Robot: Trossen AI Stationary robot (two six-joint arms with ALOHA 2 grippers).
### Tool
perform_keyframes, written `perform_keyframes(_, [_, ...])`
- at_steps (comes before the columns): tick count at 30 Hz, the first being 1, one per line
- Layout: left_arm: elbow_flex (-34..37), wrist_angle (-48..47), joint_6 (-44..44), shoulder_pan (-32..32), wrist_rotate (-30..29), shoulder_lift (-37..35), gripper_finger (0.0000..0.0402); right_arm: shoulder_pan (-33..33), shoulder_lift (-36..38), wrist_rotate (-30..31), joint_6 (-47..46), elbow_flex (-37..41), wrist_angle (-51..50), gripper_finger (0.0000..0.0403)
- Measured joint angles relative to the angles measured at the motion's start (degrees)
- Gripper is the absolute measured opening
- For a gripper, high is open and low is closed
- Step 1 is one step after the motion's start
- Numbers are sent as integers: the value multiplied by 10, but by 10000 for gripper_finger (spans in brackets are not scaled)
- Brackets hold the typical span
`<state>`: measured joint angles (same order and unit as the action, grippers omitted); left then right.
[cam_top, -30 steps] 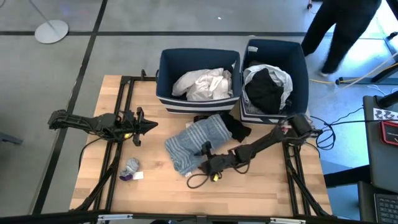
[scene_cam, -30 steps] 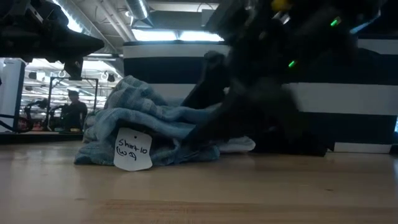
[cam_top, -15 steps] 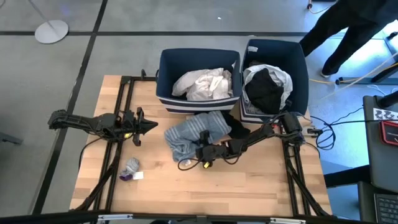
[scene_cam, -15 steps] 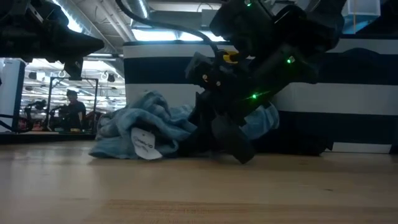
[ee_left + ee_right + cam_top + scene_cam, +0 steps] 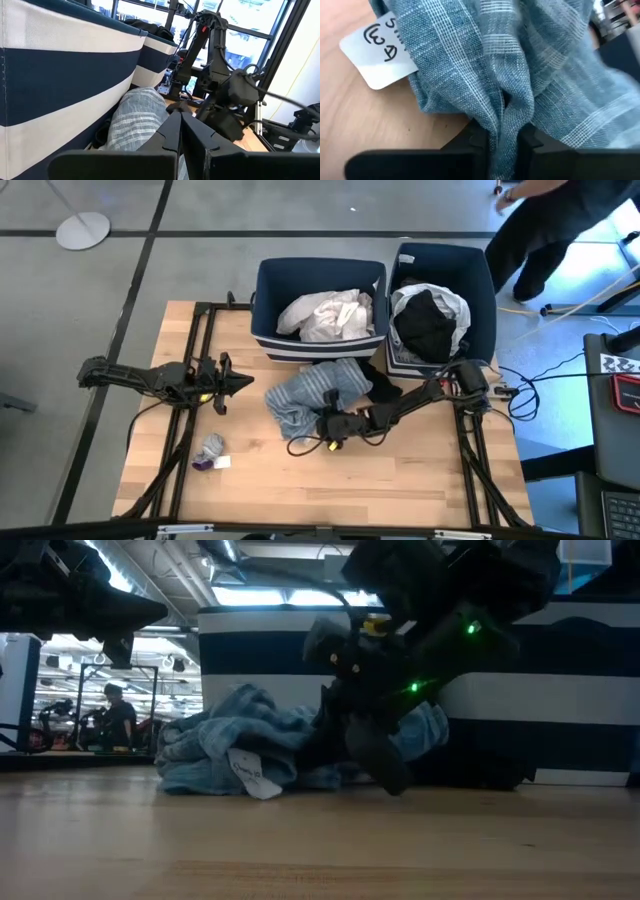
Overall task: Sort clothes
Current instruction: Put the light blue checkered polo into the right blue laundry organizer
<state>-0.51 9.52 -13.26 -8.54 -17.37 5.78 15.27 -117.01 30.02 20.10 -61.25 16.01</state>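
1. Biggest change: right gripper [image 5: 322,423] now pinched shut on a fold of the plaid shirt [image 5: 310,397], where a second ago it sat wide open over the cloth. Clearest in the right wrist view, with a ridge of blue weave [image 5: 505,107] squeezed between the two dark fingers.
2. Shirt also bunched up and dragged closer to the left bin [image 5: 318,310] than a second back; now lying on the table [image 5: 420,480] right in front of that bin, paper tag [image 5: 247,771] flopped out at the near side.
3. Meaning for the task: looks like the grab is done, so pretty much ready to lift and carry to a bin. Only a thin fold caught though, so could slip on the way up.
4. Left bin: a crumpled heap of white pieces [image 5: 325,315], nothing else visible in there.
5. Right bin [image 5: 443,315], right next to the left bin: a black garment [image 5: 425,325] on top of pale grey-white stuff [image 5: 455,305].
6. Black item [image 5: 383,388] on the table just in front of the gap between the bins, touching the shirt's edge, not picked yet.
7. Small grey bundle [image 5: 211,448] well away from the left bin, toward the near-left part of the table, untouched.
8. Left gripper [image 5: 245,383] clamped shut and empty, parked out to the left of the shirt.
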Motion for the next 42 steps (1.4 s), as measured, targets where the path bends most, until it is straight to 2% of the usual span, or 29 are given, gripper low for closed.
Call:
perform_keyframes(5, [0, -1, 0, 0, 0, 0, 4, 31, 38, 45, 33, 0, -1, 20])
perform_keyframes(10, [0, -2, -1, 0, 0, 0, 4, 54, 92, 91, 64, 0, 3, 22])
perform_keyframes(13, [0, -2, -1, 0, 0, 0, 4, 58, 128, 112, 83, 0, 2, 38])
perform_keyframes(22, [0, -5, -1, 0, 0, 0, 4, 61, 246, 143, 142, 0, 0, 23])
perform_keyframes(28, [0, -5, -1, 0, 0, 0, 4, 61, 320, 178, 194, -2, 4, 40])
perform_keyframes(36, [0, -5, -1, 0, 0, 0, 4, 61, 388, 198, 264, -52, -2, 26])
perform_keyframes(42, [0, -5, 0, 0, 0, 0, 4, 61, 407, 273, 361, -128, -10, 36])
